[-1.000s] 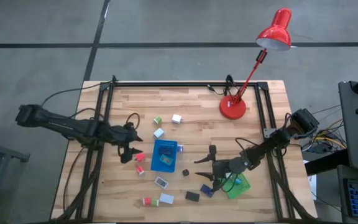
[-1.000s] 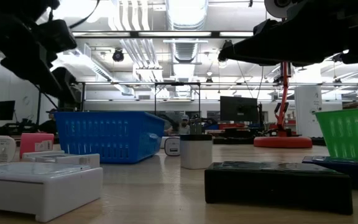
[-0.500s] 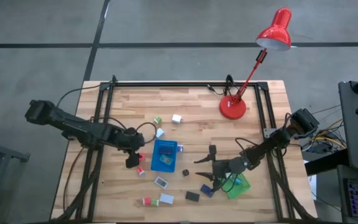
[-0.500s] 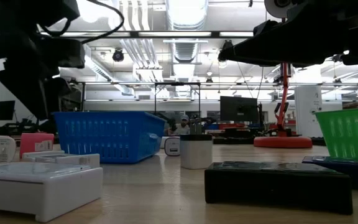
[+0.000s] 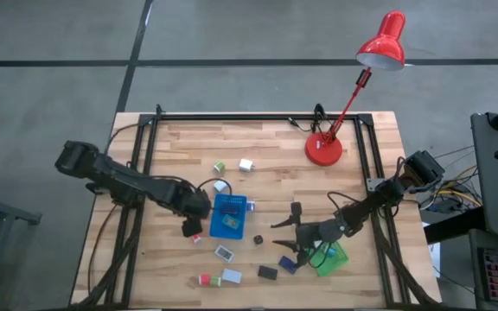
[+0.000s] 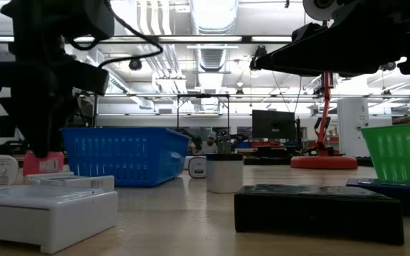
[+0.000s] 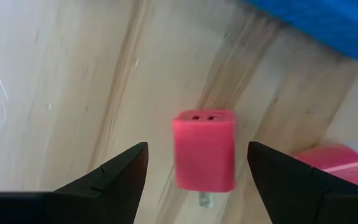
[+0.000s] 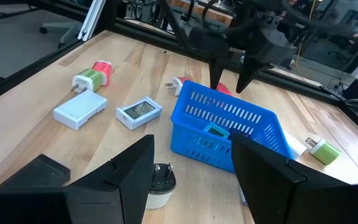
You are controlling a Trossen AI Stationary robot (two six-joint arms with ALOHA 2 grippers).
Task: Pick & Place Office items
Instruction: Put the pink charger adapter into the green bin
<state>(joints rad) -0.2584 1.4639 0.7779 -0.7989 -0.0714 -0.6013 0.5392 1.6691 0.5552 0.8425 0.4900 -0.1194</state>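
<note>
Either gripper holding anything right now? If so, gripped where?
Nothing held. Left gripper is open above the red charger; right gripper is open and empty.

even overhead light, soft shadows, mixed focus

long ceiling light strips (image 6: 212,14) glare white in the low view, turning both arms into black silhouettes; the near white flat box (image 6: 45,217) there is soft. the small red plastic plug block (image 7: 204,149) looks blurred up close, and the pale wooden table top (image 5: 266,147) is evenly lit.
</note>
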